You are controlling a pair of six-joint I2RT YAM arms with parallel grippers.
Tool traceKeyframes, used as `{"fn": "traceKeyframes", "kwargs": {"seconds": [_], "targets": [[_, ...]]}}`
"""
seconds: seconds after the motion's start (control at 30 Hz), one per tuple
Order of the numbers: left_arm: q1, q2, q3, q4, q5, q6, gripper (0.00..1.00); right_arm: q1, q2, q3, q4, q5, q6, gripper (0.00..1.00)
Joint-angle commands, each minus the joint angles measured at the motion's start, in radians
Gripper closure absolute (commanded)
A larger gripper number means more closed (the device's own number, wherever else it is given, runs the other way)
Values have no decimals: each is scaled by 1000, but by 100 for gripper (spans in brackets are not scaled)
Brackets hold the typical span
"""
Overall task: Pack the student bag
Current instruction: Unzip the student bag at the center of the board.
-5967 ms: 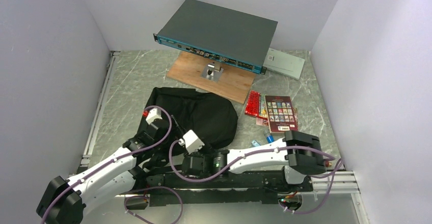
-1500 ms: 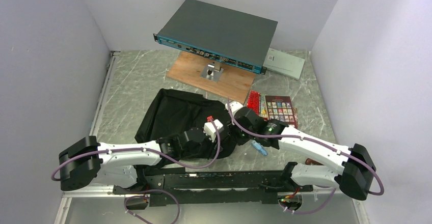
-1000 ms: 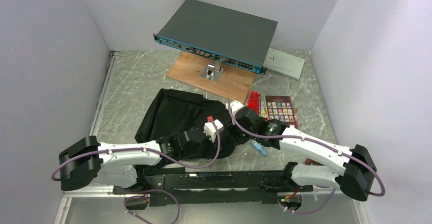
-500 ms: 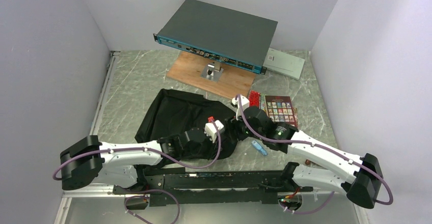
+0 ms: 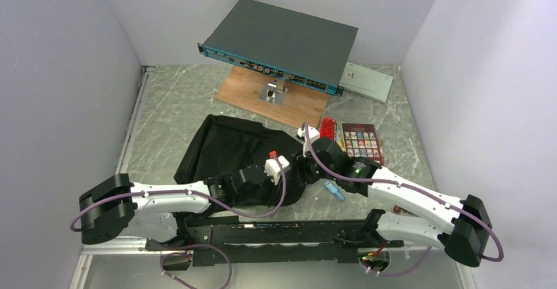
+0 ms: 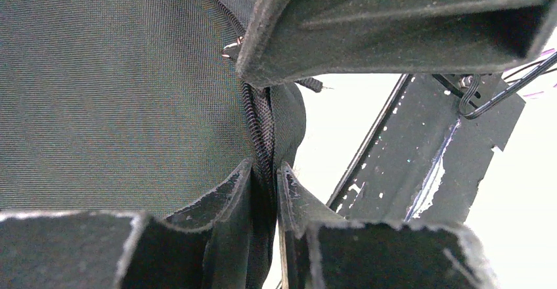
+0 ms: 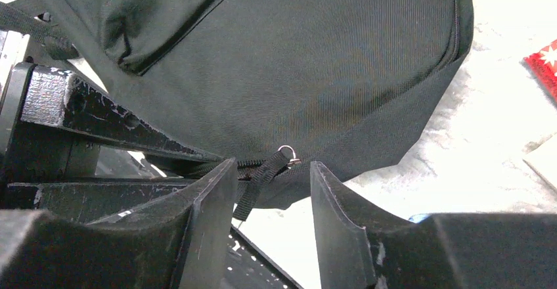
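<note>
Judging the student bag [image 7: 295, 59] limp and light, we favour its zipper pull [image 7: 253, 190], between the right gripper's [image 7: 270, 169] parted jaws; left gripper [image 6: 266, 178] clamps the zip seam [image 6: 259, 134].

My left arm [image 5: 172, 197] lies low, reaching right, left gripper [image 6: 266, 177] pinched tight on a seam of the student bag [image 6: 118, 92]; my right arm [image 5: 407, 196] reaches left, right gripper [image 7: 272, 171] with jaws standing apart.

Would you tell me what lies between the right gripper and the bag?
The bag's zip pull: it runs from the bag's edge into the gap between the right gripper's open fingers, in the right wrist view.
</note>
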Motion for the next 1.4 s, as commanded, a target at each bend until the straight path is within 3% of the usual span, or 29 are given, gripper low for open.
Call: {"fn": "traceKeyframes", "kwargs": {"seconds": [0.0, 0.33, 0.53, 0.63, 0.77, 0.9, 1.07, 1.37], "targets": [[-4, 14, 22, 50, 42, -19, 78, 18, -20, -2, -16, 18, 50, 52], [-4, 15, 28, 38, 42, -18, 78, 140, 61, 49, -104, 202, 77, 49], [-4, 20, 29, 44, 42, -19, 79, 185, 98, 67, -143, 305, 108, 55], [-4, 18, 28, 44, 42, -21, 79, 186, 90, 63, -130, 311, 112, 63], [-4, 7, 18, 44, 42, -24, 79, 186, 72, 59, -130, 326, 123, 86], [-4, 10, 13, 42, 42, -24, 84, 186, 40, 62, -156, 358, 140, 100], [-4, 32, 9, 42, 63, -33, 99, 177, 28, 84, -218, 428, 163, 100], [-4, 18, -64, 52, 65, -58, 100, 101, -41, 93, -237, 430, 132, 100]]}}
